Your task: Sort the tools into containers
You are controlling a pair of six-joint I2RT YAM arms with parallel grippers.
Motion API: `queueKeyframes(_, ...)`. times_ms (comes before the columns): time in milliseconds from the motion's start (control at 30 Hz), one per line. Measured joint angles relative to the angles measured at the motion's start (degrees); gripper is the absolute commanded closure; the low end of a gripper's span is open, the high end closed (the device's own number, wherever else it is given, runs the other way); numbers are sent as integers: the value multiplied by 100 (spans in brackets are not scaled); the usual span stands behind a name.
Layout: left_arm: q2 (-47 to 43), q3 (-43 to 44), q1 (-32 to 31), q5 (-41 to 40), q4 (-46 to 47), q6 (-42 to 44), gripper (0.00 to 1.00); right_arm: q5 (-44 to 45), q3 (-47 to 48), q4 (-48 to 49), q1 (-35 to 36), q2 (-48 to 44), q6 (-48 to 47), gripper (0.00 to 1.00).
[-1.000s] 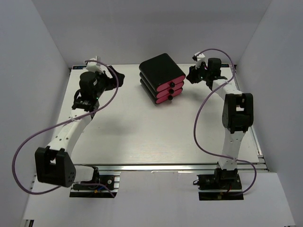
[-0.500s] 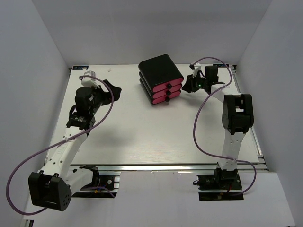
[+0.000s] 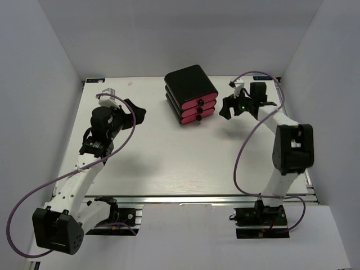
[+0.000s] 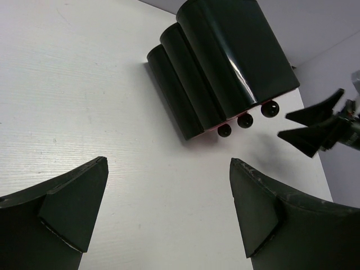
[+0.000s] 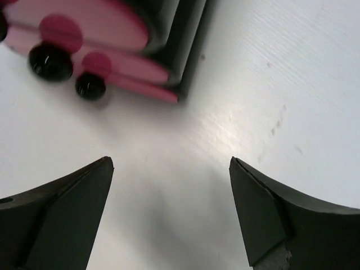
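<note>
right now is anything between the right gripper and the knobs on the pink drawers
Nothing visible does. Only bare table lies between the open right gripper and the black knobs on the pink drawers, in both the top and right wrist views.

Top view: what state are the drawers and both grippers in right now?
Drawers: all three look shut, stacked in their box.
Left gripper: jaws open, holding nothing.
Right gripper: jaws open, holding nothing, close beside the drawers.
</note>
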Motion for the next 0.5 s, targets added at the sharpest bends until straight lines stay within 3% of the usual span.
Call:
queueKeyframes(167,-197,-210,-142,44,94,9,2,-160,-1054,-579,-195,-1777,-546,11)
queueKeyframes(300,-251,-332,-387,120,225,92,2,-328,-1106,-688,-96,-2922,-28,11)
queueKeyframes(500,-164,-334,-560,334,522,240,2,-400,-876,-968,-31,-3134,918,10)
